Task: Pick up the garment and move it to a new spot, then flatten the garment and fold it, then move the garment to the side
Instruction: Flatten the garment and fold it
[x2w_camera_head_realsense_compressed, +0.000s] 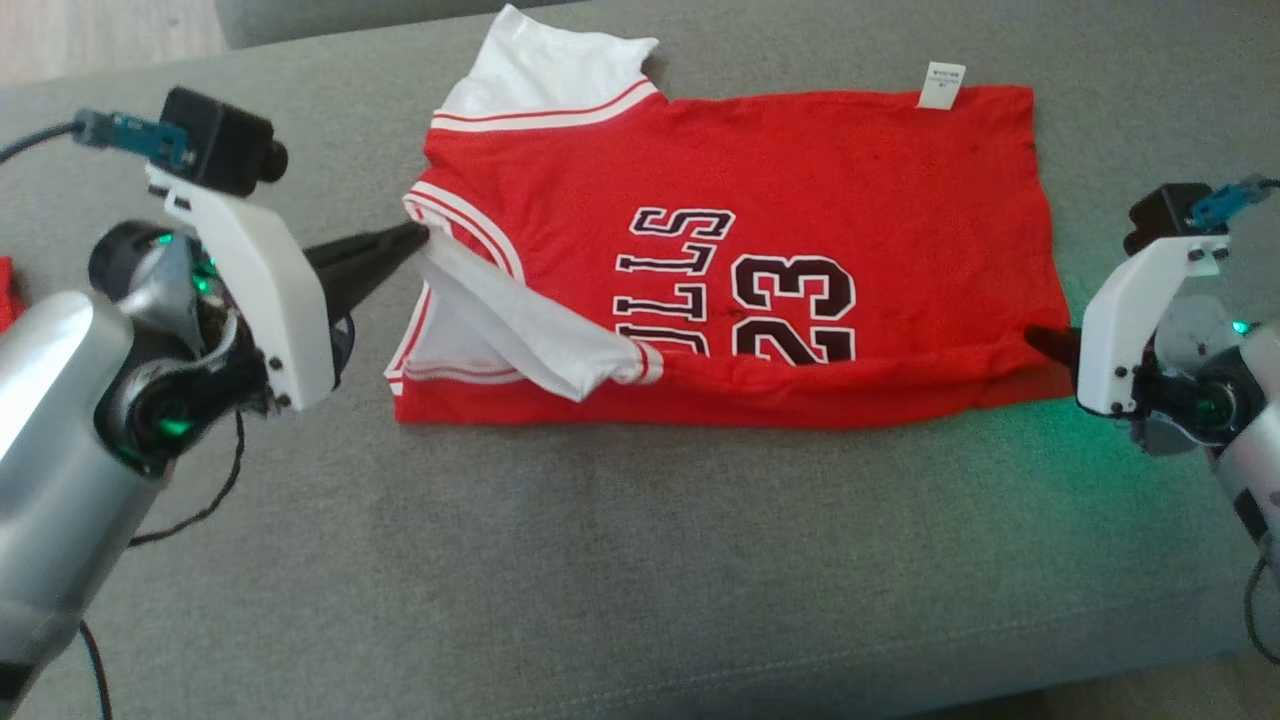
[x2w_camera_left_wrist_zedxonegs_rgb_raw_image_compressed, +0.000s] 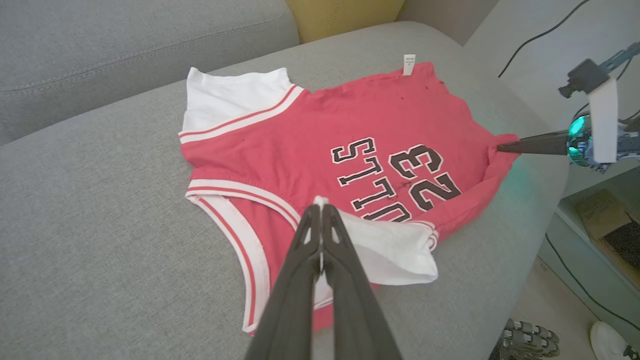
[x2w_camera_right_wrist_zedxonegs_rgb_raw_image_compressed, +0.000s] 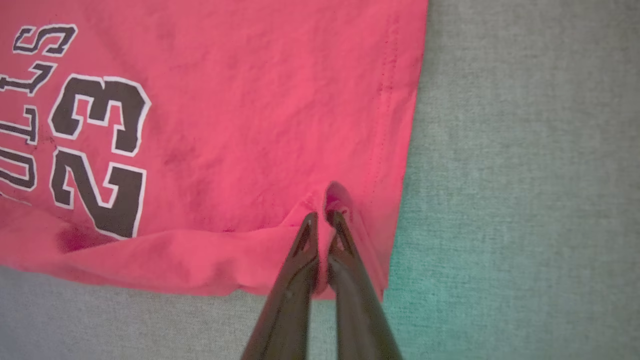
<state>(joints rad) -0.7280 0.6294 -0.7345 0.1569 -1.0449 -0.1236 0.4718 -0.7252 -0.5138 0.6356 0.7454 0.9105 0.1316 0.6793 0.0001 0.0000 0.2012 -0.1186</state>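
Closest to me is my silver left forearm (x2w_camera_head_realsense_compressed: 50, 400), low on the left. From it my left fingers (x2w_camera_head_realsense_compressed: 420, 233) reach out, pressed together with a pinch of white cloth between the tips. That cloth is the edge of the white sleeve (x2w_camera_head_realsense_compressed: 530, 330) of the jersey (x2w_camera_head_realsense_compressed: 850, 200), and the sleeve runs slack from my tips down across the red front. Just beside those tips lies a striped trim (x2w_camera_head_realsense_compressed: 470, 225).

The jersey lies spread on the grey sofa cushion (x2w_camera_head_realsense_compressed: 600, 560) between my two sets of fingers, its sleeve end at my left fingers and its hem at my right. Its near edge is turned up in a long roll that covers the lower part of the black lettering and the 23. Beyond my left fingers the other sleeve (x2w_camera_head_realsense_compressed: 540, 65) lies flat. Farther right, a small white label (x2w_camera_head_realsense_compressed: 941, 85) sticks out past the far edge.

My right fingers (x2w_camera_head_realsense_compressed: 1040, 340) are closed too, nipping a fold of red cloth near the hem corner closest to me, with the fabric puckered around the tips.
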